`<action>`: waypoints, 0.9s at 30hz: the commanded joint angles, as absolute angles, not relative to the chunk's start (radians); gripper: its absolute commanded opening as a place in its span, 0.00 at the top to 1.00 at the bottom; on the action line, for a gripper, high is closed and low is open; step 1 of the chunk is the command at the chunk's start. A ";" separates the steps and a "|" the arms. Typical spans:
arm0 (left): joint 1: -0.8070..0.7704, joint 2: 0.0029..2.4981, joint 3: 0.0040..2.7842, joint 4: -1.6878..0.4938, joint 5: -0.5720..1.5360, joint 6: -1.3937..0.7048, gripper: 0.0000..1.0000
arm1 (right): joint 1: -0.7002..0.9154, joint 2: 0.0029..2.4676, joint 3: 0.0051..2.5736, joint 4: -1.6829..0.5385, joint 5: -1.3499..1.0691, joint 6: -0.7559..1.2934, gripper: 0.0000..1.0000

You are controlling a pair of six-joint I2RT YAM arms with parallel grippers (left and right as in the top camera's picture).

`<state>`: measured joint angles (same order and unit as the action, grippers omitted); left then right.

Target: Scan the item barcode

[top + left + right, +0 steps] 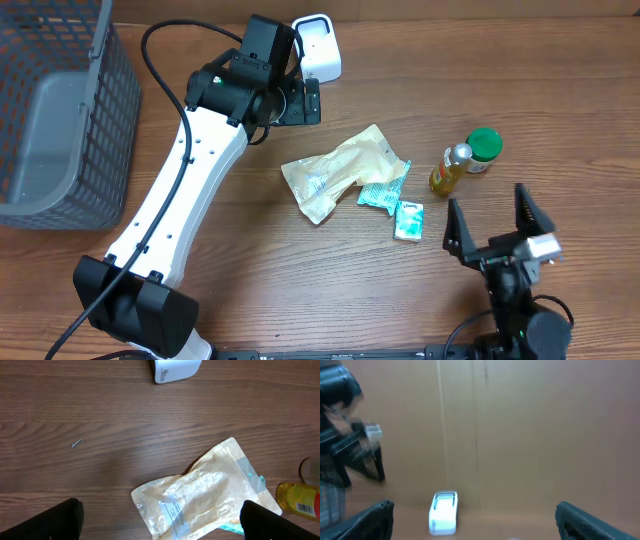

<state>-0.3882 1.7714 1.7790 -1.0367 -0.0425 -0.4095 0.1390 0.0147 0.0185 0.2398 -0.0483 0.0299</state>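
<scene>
Hovering apart and empty: left tool by scanner, right tool near bottle

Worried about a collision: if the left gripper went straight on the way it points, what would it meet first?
Probably the plastic pouch, lying on the table between the open fingers of the left gripper in its wrist view. How far below it lies is unclear.

Left arm stretched from lower left toward top centre of the overhead frame, left gripper with fingers spread wide, empty, right arm low at lower right, right gripper likewise wide apart, empty
</scene>
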 commanded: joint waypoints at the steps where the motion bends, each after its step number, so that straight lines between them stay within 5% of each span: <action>1: -0.387 1.778 1.783 -1.036 -0.056 -0.404 0.00 | 0.137 0.003 0.008 0.170 -0.055 0.033 0.00; 8: -0.387 1.778 1.783 -1.036 -0.056 -0.404 0.00 | 0.137 0.003 0.008 -0.007 -0.093 0.036 0.00; 27: -0.387 1.778 1.783 -1.036 -0.056 -0.404 0.00 | 0.137 0.003 0.008 -0.066 -0.178 0.036 0.00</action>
